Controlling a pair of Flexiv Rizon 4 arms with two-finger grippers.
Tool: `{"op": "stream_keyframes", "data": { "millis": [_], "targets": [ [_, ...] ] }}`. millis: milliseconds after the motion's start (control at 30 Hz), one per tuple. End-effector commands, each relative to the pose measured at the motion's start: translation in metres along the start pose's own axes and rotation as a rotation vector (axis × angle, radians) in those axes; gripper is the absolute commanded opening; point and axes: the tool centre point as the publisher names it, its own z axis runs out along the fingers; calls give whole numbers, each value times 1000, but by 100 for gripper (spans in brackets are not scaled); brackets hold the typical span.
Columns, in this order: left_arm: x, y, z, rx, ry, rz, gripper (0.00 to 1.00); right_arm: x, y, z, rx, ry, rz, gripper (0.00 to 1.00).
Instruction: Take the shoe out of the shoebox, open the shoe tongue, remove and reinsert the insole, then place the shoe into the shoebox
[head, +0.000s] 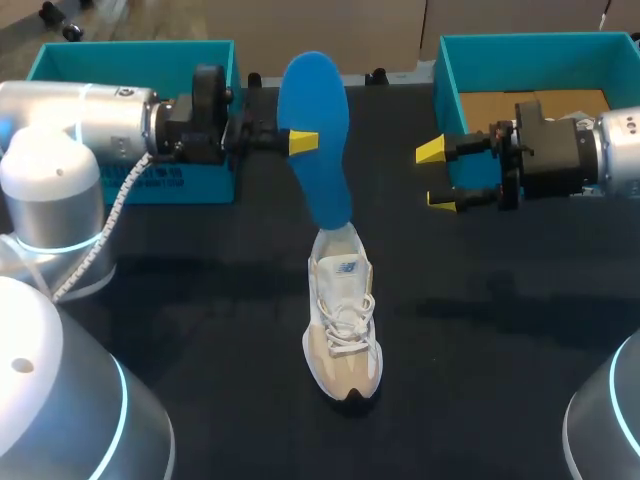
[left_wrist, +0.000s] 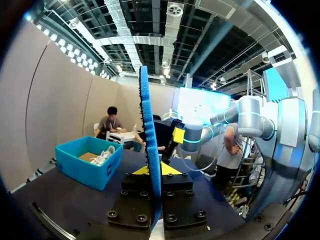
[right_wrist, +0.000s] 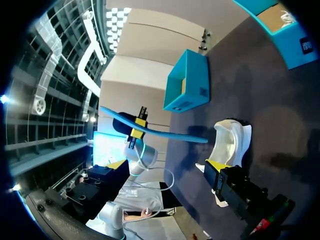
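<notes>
The left hand (head: 298, 141) clamps the blue foam insole (head: 316, 120) upright, lower end at the white-and-beige sneaker (head: 343, 330) on the black table (head: 200, 300). The right hand (head: 437, 175) hangs open, apart; pushed down, the insole may buckle or topple the unheld sneaker.

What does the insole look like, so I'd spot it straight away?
In the middle of the black table lies a pale laced shoe. Standing up over its opening is the insole, pinched by the left gripper. It is the only flat, foot-shaped, deep blue piece; the boxes behind are teal and square-sided.
</notes>
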Motion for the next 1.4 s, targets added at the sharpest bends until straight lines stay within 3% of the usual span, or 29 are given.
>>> {"op": "stream_keyframes", "data": {
  "millis": [33,200,433,867,1167,1400],
  "targets": [
    [1,1,0,1,-2,0,0,0,0,2,-1,-2,0,100],
    [1,0,-2,18,35,263,0,0,0,2,-1,-2,0,100],
    [-3,0,-3,41,54,462,0,0,0,2,-1,-2,0,100],
    [-5,8,-4,-9,70,864,0,0,0,2,-1,-2,0,100],
    [-3,18,-2,-3,69,1310,0,0,0,2,-1,-2,0,100],
    [-1,24,-1,-10,75,1449,0,0,0,2,-1,-2,0,100]
  ]
}}
